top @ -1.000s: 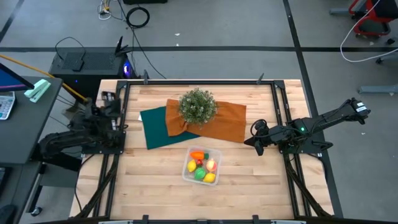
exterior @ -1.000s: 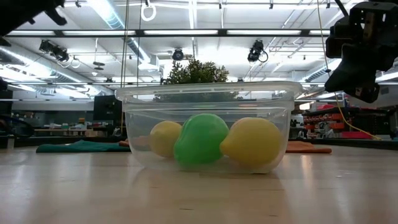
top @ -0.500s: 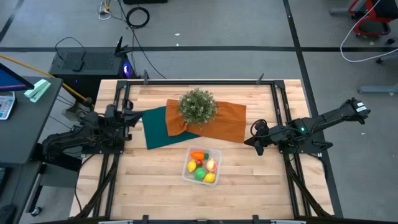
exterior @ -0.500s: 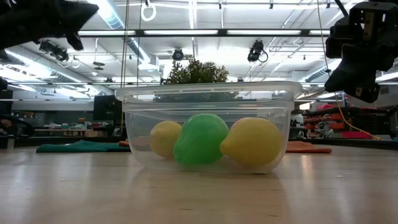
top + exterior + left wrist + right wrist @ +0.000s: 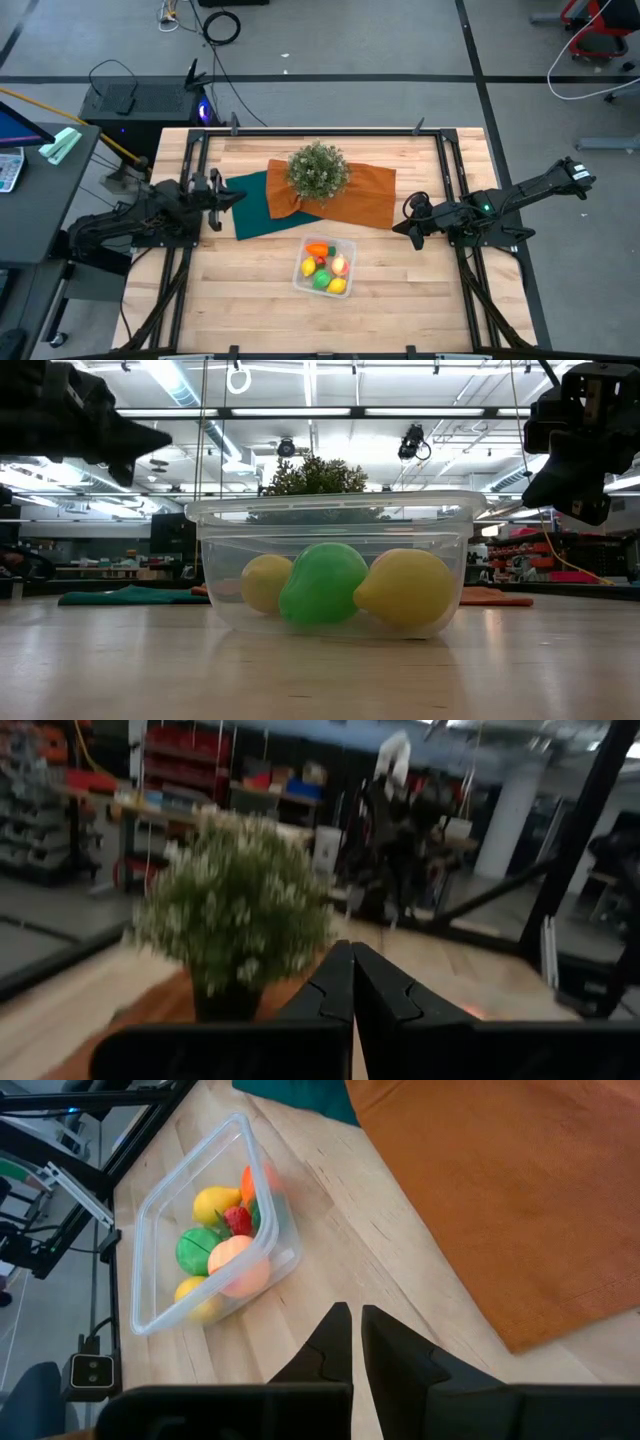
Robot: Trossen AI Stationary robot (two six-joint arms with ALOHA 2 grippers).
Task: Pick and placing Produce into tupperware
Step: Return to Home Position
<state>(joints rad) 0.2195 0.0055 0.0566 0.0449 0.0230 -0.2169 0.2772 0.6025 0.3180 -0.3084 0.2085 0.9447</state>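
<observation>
The clear tupperware point(image 5: 325, 266) stands on the table's near middle and also shows in the low view point(image 5: 330, 510) and the right wrist view point(image 5: 160, 1230). In it lie two yellow lemons point(image 5: 338, 286) point(image 5: 309, 268), a green piece point(image 5: 321, 280), an orange carrot point(image 5: 318, 250) and a peach-coloured fruit point(image 5: 340, 265). My left gripper point(image 5: 234, 196) is shut and empty above the left end of the teal cloth, pointing toward the plant point(image 5: 352, 955). My right gripper point(image 5: 410, 232) is shut and empty, to the right of the box and above the table point(image 5: 355, 1320).
A bushy green plant point(image 5: 318, 170) stands on an orange cloth point(image 5: 360, 195) that overlaps a teal cloth point(image 5: 252, 205) at the table's far middle. Black frame rails point(image 5: 190, 200) run along the table's left and right edges. Bare wood lies around the box.
My left gripper has moved from the table's left edge toward the right, out over the left end of the teal cloth, staying shut. My right gripper and the box with its produce have kept still.
</observation>
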